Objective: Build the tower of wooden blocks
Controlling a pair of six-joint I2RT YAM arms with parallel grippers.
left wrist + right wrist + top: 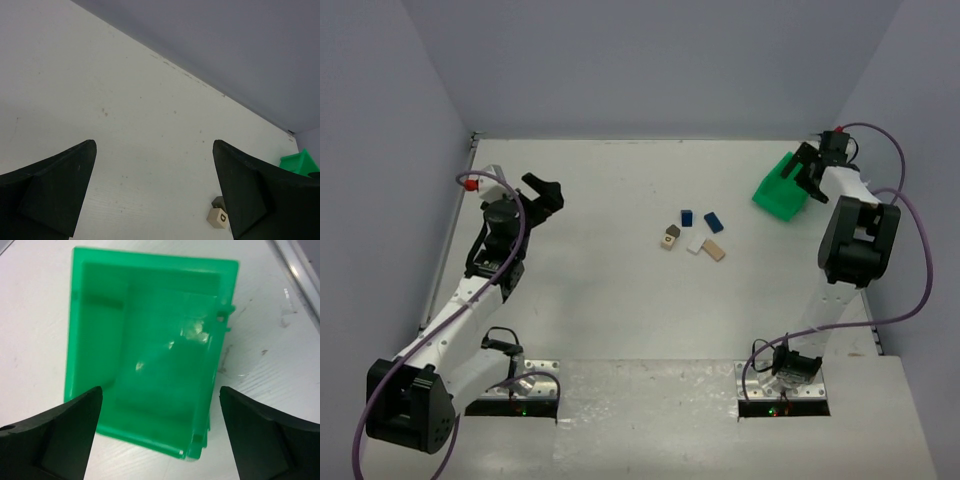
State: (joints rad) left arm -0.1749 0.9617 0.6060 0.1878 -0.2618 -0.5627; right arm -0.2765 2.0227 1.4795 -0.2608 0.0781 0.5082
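Top external view: loose wood blocks (695, 243) lie unstacked at the tabletop (600, 300) centre; left fingers (544, 192) spread wide near the left edge, right fingers (802, 168) wide over green bin (778, 190), far right corner

**Two YAM arms, both grippers spread**

- Left arm (470, 300): base at the near-left corner, links rising forward to a bent elbow, wrist turned inward.
- Left gripper (545, 192): jaws wide apart, nothing held. In the wrist view, the dark left fingers (55, 187) sit at the two bottom corners.
- Right arm (855, 245): stretched far forward from its base, wrist angled inward.
- Right gripper (802, 168): aimed steeply downward, jaws wide apart, nothing between them. The right fingers (270, 435) show in the lower corners.
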